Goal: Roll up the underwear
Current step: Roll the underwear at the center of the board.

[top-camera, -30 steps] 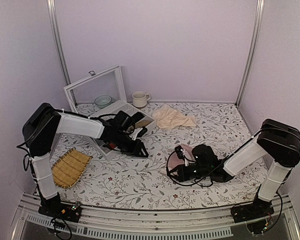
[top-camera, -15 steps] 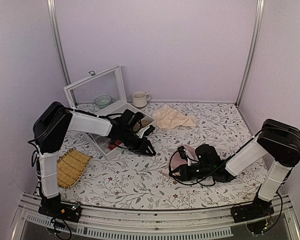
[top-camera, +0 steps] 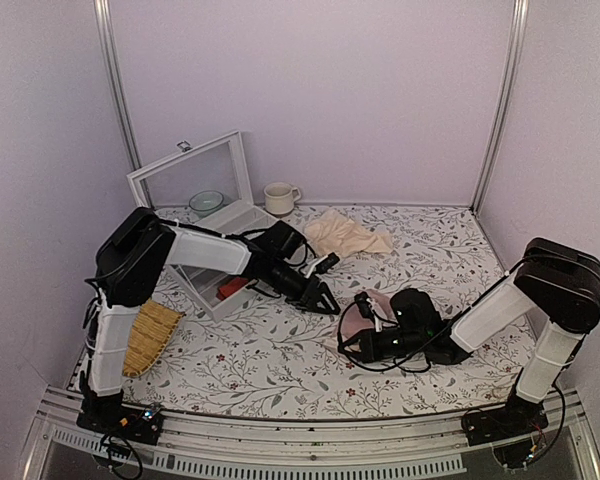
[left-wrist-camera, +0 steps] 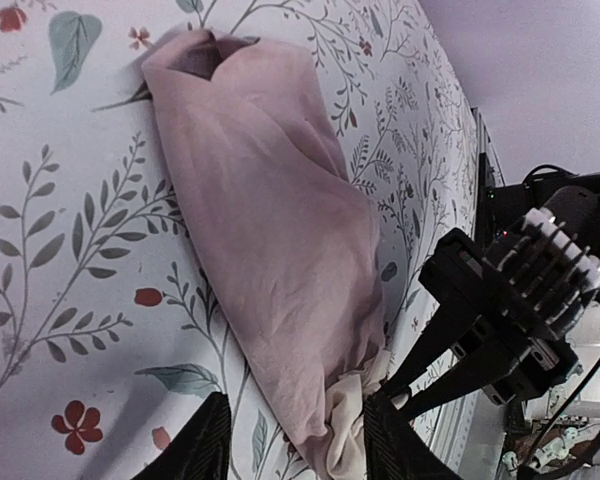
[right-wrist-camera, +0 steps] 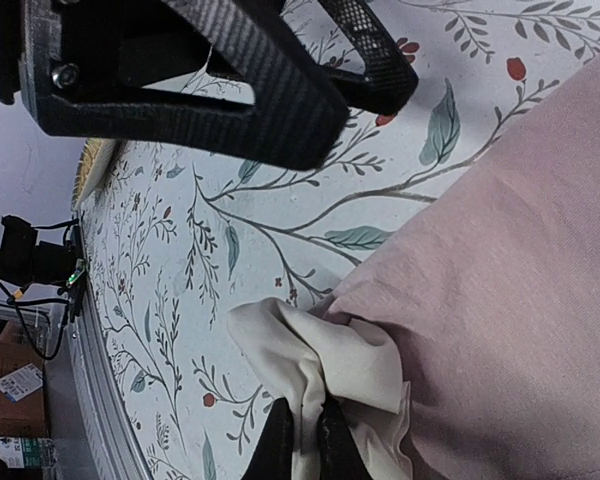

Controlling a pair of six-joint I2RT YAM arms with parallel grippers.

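The underwear point(top-camera: 366, 304) lies bunched on the floral table near the middle right: dusty-pink fabric point(left-wrist-camera: 270, 220) with its cream waistband point(left-wrist-camera: 352, 425) gathered at one end. My right gripper point(right-wrist-camera: 302, 428) is shut on the cream waistband point(right-wrist-camera: 310, 355), low by the table, and the pink fabric point(right-wrist-camera: 520, 300) spreads to its right. It also shows in the top view point(top-camera: 351, 346). My left gripper point(left-wrist-camera: 298, 425) is open and empty, its jaws standing on either side of the waistband end, just above it. In the top view it point(top-camera: 323, 298) sits just left of the underwear.
A pale beige cloth point(top-camera: 346, 237) lies at the back centre. A white box with a raised lid point(top-camera: 192, 165) stands at the back left, with a red bundle point(top-camera: 232, 288) in it. A cup point(top-camera: 278, 197), a bowl point(top-camera: 206, 201) and a bamboo mat point(top-camera: 140, 336) are nearby.
My left arm has swung right from the white box to the underwear. My right gripper has shifted slightly and keeps its hold on the waistband.
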